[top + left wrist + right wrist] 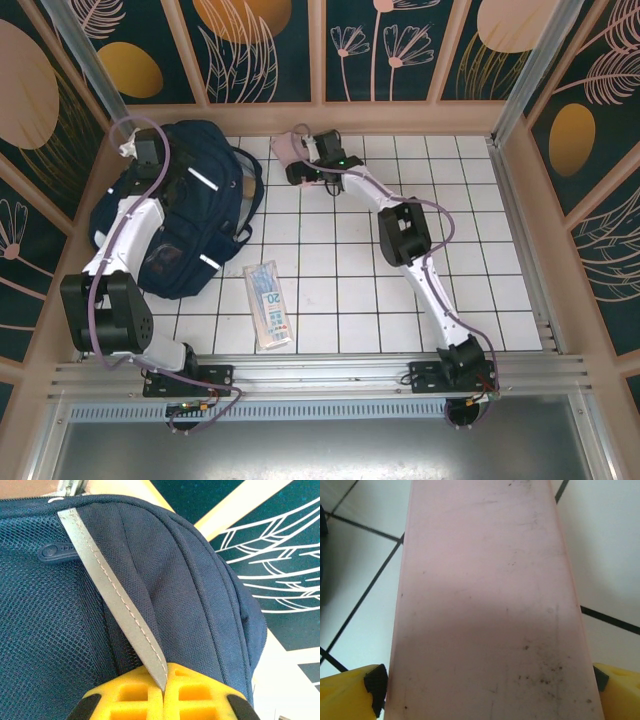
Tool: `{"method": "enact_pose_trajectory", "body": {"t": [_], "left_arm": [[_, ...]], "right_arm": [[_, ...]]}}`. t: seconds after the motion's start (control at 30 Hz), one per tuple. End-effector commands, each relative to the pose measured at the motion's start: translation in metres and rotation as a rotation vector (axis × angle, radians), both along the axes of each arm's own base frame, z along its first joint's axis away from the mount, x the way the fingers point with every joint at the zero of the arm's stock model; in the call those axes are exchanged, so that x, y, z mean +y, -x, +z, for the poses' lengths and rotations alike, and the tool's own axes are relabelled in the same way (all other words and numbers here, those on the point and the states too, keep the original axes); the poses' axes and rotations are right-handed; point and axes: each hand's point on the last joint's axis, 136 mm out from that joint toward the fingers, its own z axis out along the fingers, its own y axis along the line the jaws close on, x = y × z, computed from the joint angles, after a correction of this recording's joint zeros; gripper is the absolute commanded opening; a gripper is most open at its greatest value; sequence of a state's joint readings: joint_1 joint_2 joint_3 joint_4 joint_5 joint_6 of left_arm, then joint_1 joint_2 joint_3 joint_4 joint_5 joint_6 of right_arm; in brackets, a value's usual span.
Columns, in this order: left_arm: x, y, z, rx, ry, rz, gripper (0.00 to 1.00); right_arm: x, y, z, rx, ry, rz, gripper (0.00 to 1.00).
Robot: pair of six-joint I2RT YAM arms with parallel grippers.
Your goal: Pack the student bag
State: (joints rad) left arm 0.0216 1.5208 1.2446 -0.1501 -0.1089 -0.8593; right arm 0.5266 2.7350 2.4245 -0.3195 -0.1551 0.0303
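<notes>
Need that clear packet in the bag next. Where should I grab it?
Across its short width near mid-length, coming straight down: the clear packet lies flat on the tiled table, long and narrow, with both long edges free.

Tiled table (340,300) w/ student bag (185,215), pink box (284,149), packet (269,303).

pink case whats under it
White tiled table with dark grout lines shows on both sides of the pink case; the patch directly beneath is covered, so cannot be seen.
</notes>
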Motion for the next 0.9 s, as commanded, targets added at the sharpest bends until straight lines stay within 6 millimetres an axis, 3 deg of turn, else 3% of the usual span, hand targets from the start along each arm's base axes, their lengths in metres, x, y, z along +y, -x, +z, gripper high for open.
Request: {"method": "enact_pose_trajectory", "body": {"t": [0.0, 0.3, 0.43, 0.63, 0.87], "left_arm": [[-0.004, -0.009, 0.016, -0.089, 0.024, -0.029, 0.00], [-0.013, -0.007, 0.017, -0.106, 0.045, -0.070, 0.00], [-0.020, -0.008, 0.019, -0.117, 0.064, -0.109, 0.00], [-0.035, -0.011, 0.021, -0.126, 0.083, -0.199, 0.00], [-0.059, -0.023, 0.030, -0.143, 0.111, -0.337, 0.00]], "right_arm": [[-0.006, 0.026, -0.031, 0.054, 0.168, 0.013, 0.99], [0.001, 0.047, -0.045, 0.074, 0.240, 0.065, 0.99], [-0.005, 0.049, -0.047, 0.074, 0.278, 0.041, 0.90], [-0.013, 0.058, -0.021, 0.061, 0.247, -0.008, 0.74], [-0.054, 0.079, 0.010, 0.092, 0.139, -0.146, 0.66]]}}
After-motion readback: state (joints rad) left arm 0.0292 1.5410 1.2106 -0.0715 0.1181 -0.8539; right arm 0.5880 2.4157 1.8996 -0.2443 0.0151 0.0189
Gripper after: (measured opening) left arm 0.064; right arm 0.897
